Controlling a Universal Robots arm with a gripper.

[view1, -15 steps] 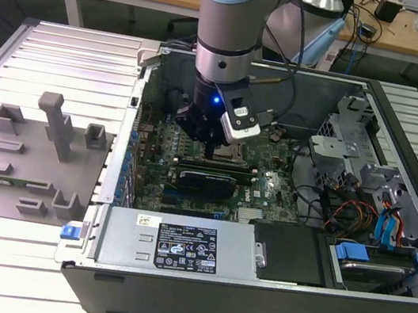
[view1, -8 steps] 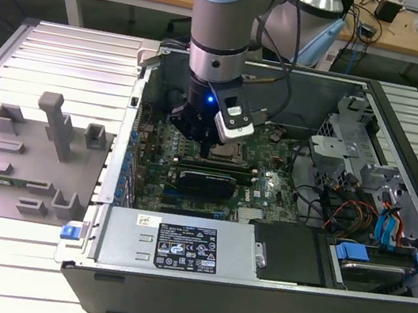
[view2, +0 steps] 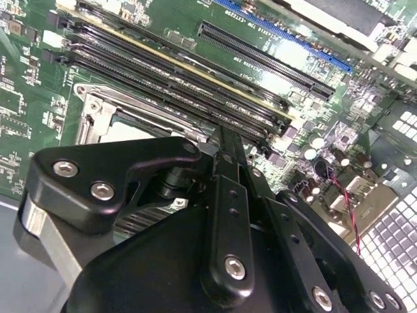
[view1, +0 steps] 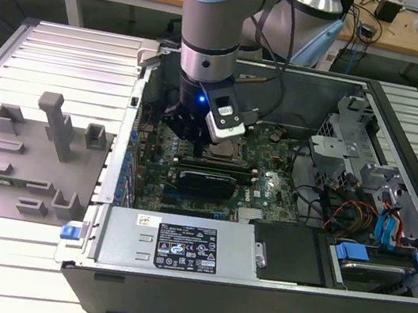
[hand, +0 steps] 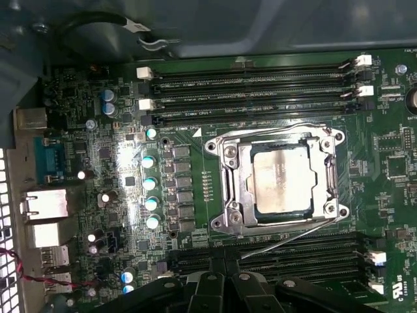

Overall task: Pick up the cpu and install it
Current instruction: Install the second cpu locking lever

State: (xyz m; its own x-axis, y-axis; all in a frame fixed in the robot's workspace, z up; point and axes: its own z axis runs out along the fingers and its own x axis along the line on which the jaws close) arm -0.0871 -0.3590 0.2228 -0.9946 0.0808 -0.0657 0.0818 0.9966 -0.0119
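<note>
Arm is reaching down into the open PC case [view1: 267,291], which lies on its side on the slatted tabletop [view1: 32,255]. The jaws [view1: 195,142] hang just above the motherboard [view1: 270,175], over the socket area. In the first wrist view the cpu [hand: 283,178] sits flat inside the metal socket frame [hand: 279,179], silvery top plate up, frame around it — the thin wire lever [hand: 287,238] lies beside the frame, angled across the board. RAM slots [hand: 254,91] run on both sides of the socket. Jaw state: shut; the second wrist view shows the black linkage [view2: 225,215], and nothing can be seen held. Grey fixture blocks [view1: 27,162] stand on the tabletop toward the exterior view's left, right beside the case.
</note>
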